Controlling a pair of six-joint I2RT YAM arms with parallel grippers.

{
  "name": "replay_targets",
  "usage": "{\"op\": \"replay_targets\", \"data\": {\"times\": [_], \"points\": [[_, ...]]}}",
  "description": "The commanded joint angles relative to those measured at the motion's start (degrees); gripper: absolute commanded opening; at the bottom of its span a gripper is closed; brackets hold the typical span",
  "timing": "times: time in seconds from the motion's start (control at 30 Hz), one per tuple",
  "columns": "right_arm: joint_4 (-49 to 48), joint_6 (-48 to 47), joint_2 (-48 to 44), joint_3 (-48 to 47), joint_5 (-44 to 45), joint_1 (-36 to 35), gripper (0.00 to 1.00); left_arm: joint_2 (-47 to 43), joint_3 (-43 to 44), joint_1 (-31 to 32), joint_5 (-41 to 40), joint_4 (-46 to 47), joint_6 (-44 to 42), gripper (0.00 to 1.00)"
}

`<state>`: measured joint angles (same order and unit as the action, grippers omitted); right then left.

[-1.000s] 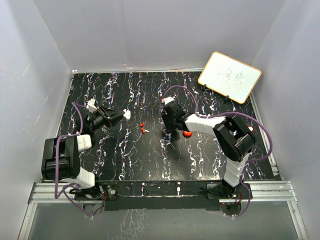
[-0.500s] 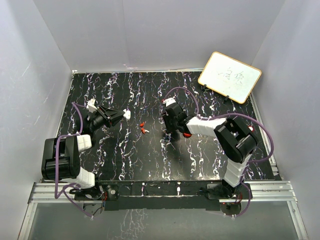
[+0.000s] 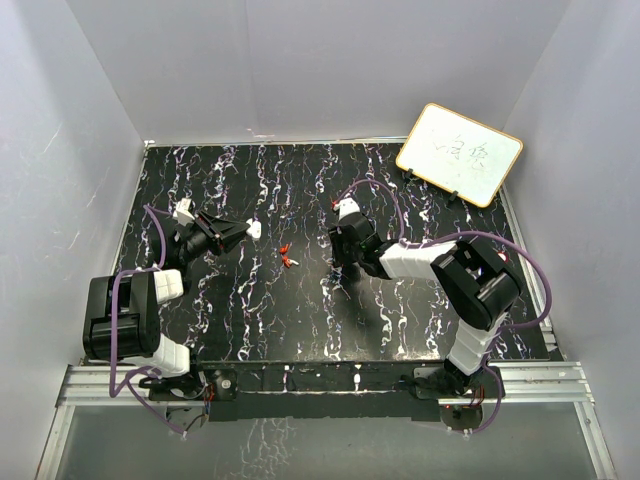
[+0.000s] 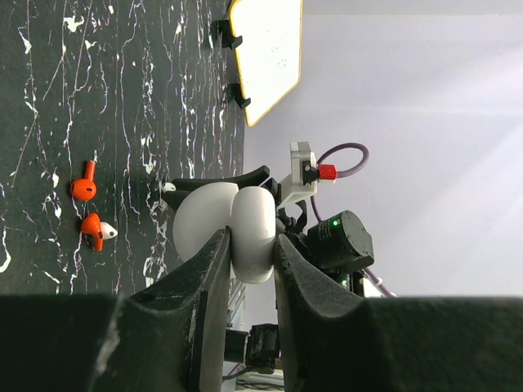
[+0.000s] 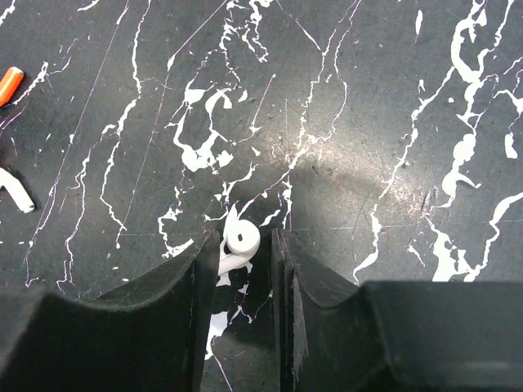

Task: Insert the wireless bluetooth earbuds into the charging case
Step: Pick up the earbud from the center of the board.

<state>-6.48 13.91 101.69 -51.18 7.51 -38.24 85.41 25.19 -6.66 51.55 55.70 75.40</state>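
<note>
My left gripper [image 3: 240, 232] is shut on the white charging case [image 3: 254, 229], which it holds open above the table's left half; in the left wrist view the case [image 4: 245, 224] is clamped between the fingers. Two red earbuds [image 3: 288, 255] lie on the table between the arms, and they also show in the left wrist view [image 4: 88, 209]. My right gripper [image 3: 342, 262] points down at the table. In the right wrist view it [image 5: 243, 239] is slightly open around the white earbud [image 5: 241, 238], which lies on the table against the left finger.
A white board with a yellow frame [image 3: 459, 153] stands at the back right corner. The black marbled table [image 3: 250, 310] is walled by grey panels. A red earbud tip [image 5: 8, 82] and a white piece [image 5: 16, 189] sit at the right wrist view's left edge.
My right arm has shifted slightly right. The left arm and the case have not moved.
</note>
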Motion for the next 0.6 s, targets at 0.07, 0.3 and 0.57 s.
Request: {"op": "replay_targets", "data": {"times": [0.07, 0.3, 0.57], "points": [[-3.79, 1.72, -0.86, 2.74, -1.02, -0.07, 0.29, -1.18, -0.52, -0.38, 0.92, 1.26, -0.51, 0.0], [-3.97, 1.9, -0.94, 3.12, -0.71, -0.06, 0.25, -0.98, -0.6, -0.38, 0.92, 1.5, -0.51, 0.0], [-3.98, 1.82, -0.95, 3.48, -0.1, -0.08, 0.22, -1.18, -0.58, -0.38, 0.83, 1.32, -0.44, 0.0]]}}
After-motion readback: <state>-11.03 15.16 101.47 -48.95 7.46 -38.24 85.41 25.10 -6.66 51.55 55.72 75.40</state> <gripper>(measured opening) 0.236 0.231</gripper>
